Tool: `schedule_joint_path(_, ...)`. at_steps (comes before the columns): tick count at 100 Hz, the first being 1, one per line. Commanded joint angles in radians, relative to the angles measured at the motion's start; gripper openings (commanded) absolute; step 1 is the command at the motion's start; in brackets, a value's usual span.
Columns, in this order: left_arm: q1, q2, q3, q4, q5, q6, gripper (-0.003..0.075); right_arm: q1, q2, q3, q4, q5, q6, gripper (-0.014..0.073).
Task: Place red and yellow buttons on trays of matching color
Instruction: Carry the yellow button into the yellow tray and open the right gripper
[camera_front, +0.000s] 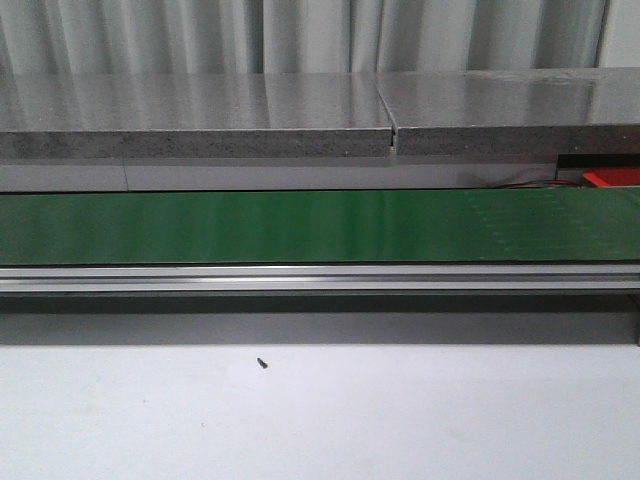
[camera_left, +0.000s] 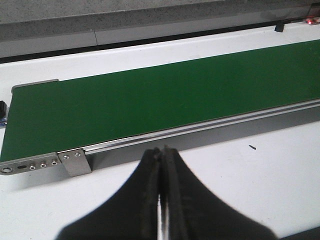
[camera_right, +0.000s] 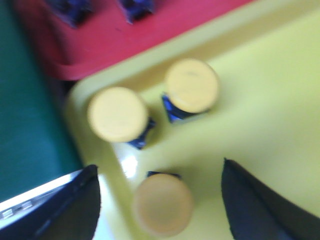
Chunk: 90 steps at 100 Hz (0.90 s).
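Observation:
In the right wrist view, three yellow buttons with dark blue bases stand in a corner of the yellow tray (camera_right: 265, 100): one (camera_right: 118, 113), a second (camera_right: 192, 85) and a third (camera_right: 162, 204). My right gripper (camera_right: 159, 167) is open above the tray. The third button sits between its fingers, touching neither. The red tray (camera_right: 125, 40) lies beside the yellow one, with two dark blue pieces (camera_right: 75, 10) at the picture's edge; no red button top shows. My left gripper (camera_left: 163, 150) is shut on nothing, over the white table near the belt's end.
A green conveyor belt (camera_front: 300, 225) with an aluminium rail (camera_front: 300, 278) crosses the table; its end bracket (camera_left: 75, 162) is near my left gripper. A corner of the red tray (camera_front: 612, 177) shows at far right. A small black screw (camera_front: 261, 363) lies on the white table.

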Motion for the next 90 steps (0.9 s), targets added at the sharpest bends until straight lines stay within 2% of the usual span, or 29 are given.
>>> schedule_joint_path(1, -0.009, 0.008, -0.026, -0.018, -0.069, -0.002, -0.0019, 0.052, -0.090, -0.020, -0.016, -0.022, -0.043, 0.0404)
schedule_joint_path(19, -0.009, 0.008, -0.026, -0.018, -0.069, -0.002, -0.0019, 0.169, -0.201, -0.020, 0.057, 0.014, -0.144, 0.0024)
schedule_joint_path(25, -0.009, 0.008, -0.026, -0.018, -0.069, -0.002, -0.0019, 0.199, -0.234, -0.020, 0.079, 0.026, -0.181, -0.0075)
schedule_joint_path(63, -0.009, 0.008, -0.026, -0.018, -0.069, -0.002, -0.0019, 0.377, -0.411, 0.031, 0.175, 0.025, -0.209, -0.0067)
schedule_joint_path(90, -0.009, 0.008, -0.026, -0.018, -0.069, -0.002, -0.0019, 0.399, -0.558, 0.129, 0.214, 0.025, -0.209, -0.0067)
